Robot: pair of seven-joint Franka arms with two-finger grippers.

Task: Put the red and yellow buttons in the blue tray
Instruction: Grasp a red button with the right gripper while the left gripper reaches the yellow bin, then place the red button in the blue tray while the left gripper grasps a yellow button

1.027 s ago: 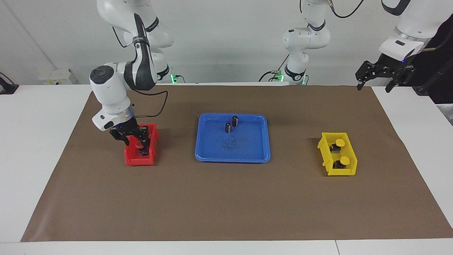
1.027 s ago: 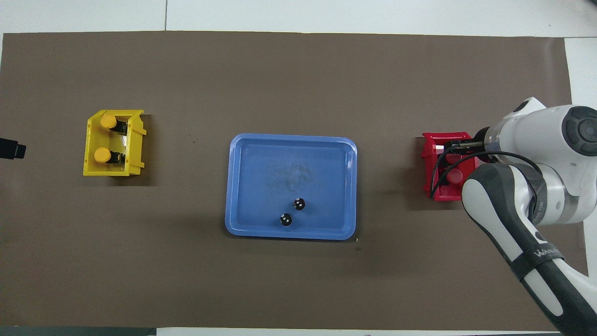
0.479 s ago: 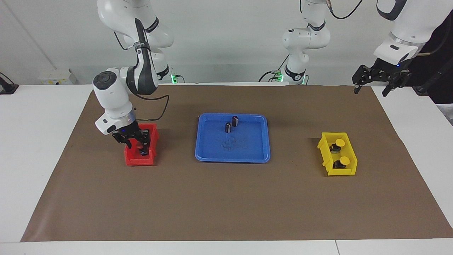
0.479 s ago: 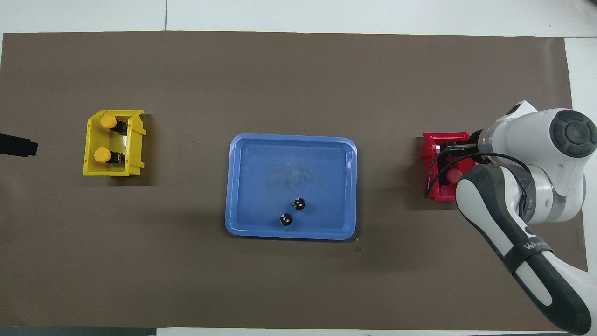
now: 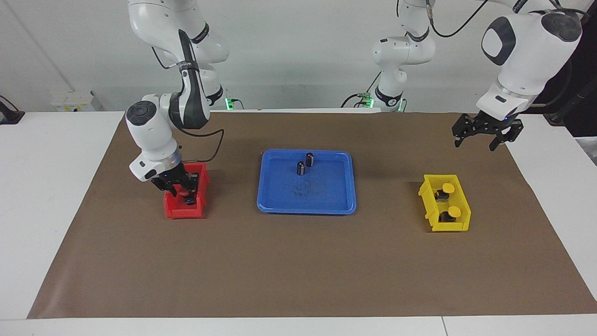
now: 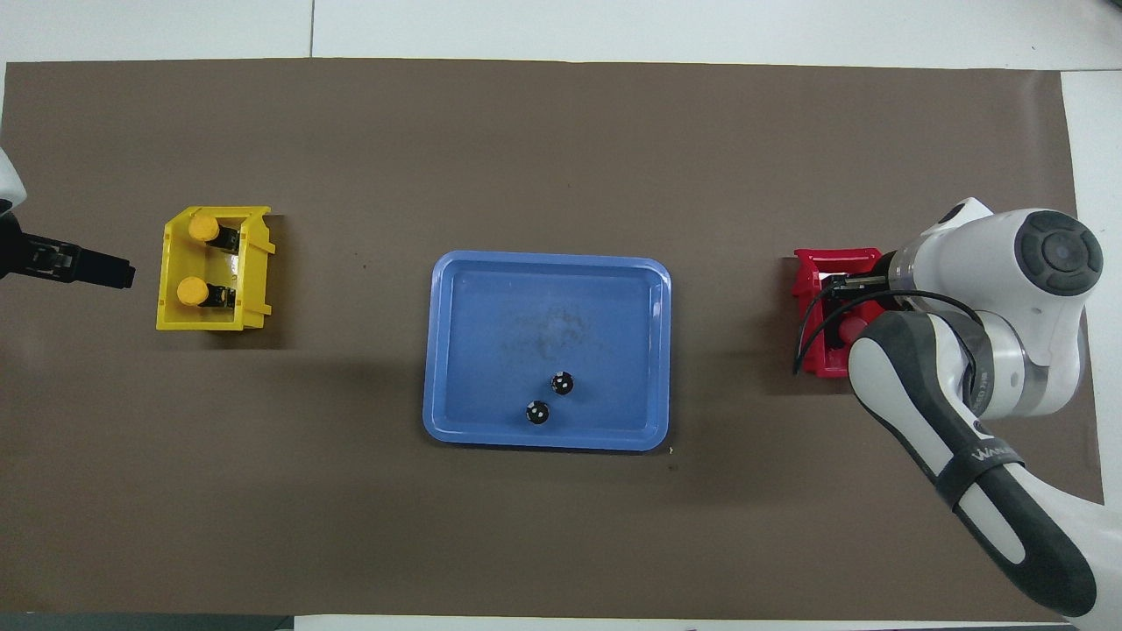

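My right gripper (image 5: 183,195) reaches down into the small red bin (image 5: 173,211), right at a red button (image 5: 183,191). From overhead, one red cap (image 6: 848,329) shows beside the arm, which hides most of the bin. Two yellow buttons (image 5: 448,188) (image 5: 454,212) sit in the yellow bin (image 5: 461,226). My left gripper (image 5: 474,144) hangs open and holds nothing, over the mat at the left arm's end. The blue tray (image 5: 326,200) lies mid-table, with no button in it.
Two dark capless cylinders (image 5: 309,159) (image 5: 301,168) stand in the tray near its edge nearest the robots. A brown mat (image 5: 298,270) covers the table between the bins and the tray.
The left arm has swung in and down over the mat toward the yellow bin. The right gripper has stayed in the red bin while its wrist shifted slightly.
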